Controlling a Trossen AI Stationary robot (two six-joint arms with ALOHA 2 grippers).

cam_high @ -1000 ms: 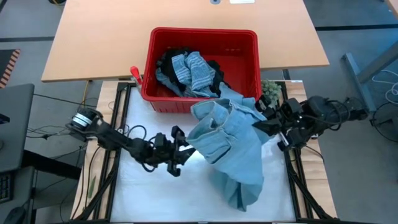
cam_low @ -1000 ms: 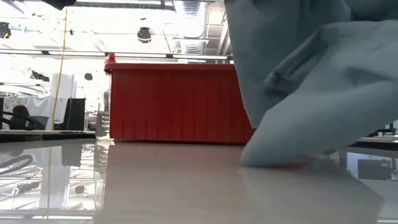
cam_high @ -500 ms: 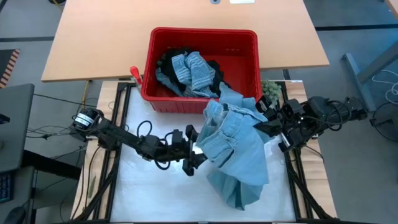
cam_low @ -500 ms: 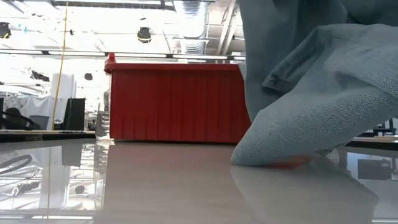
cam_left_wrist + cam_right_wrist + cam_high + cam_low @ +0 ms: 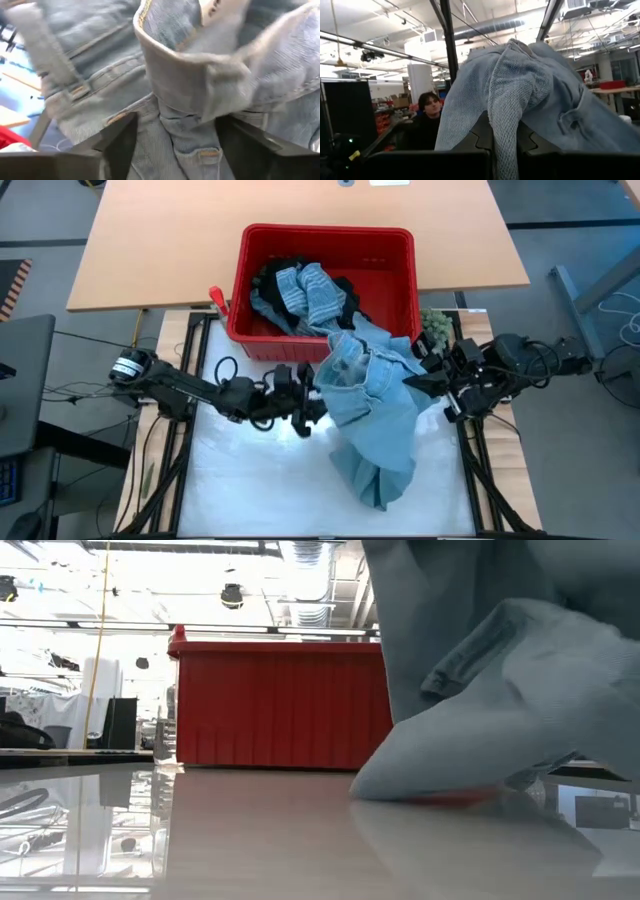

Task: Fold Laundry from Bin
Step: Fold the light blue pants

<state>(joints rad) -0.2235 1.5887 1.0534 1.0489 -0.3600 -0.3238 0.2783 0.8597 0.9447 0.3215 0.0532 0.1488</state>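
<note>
My right gripper (image 5: 428, 377) is clamped tight on an upper edge of the denim-blue jeans (image 5: 375, 415); in the right wrist view the cloth bunches up between my right fingers (image 5: 482, 137) and drapes over them. From that pinch the jeans hang down and trail onto the table ahead of me, their lower end heaped on the white tabletop (image 5: 240, 475). My left gripper (image 5: 312, 406) is at the jeans' other side, its fingers (image 5: 117, 142) spread apart, with the waistband and a belt loop right before them and nothing yet held.

To do this step well, I judge I should close the left fingers on the waistband itself, not on a loose fold, level with my right pinch, then draw the two apart so the garment hangs flat before laying it down.

The red bin (image 5: 395, 275) sits beyond both sets of fingers, touching the jeans' top edge, with the blue-white striped garment (image 5: 318, 295) and black ones inside. The tabletop is smooth and glossy. A person (image 5: 427, 122) sits in the workshop beyond my right fingers.
</note>
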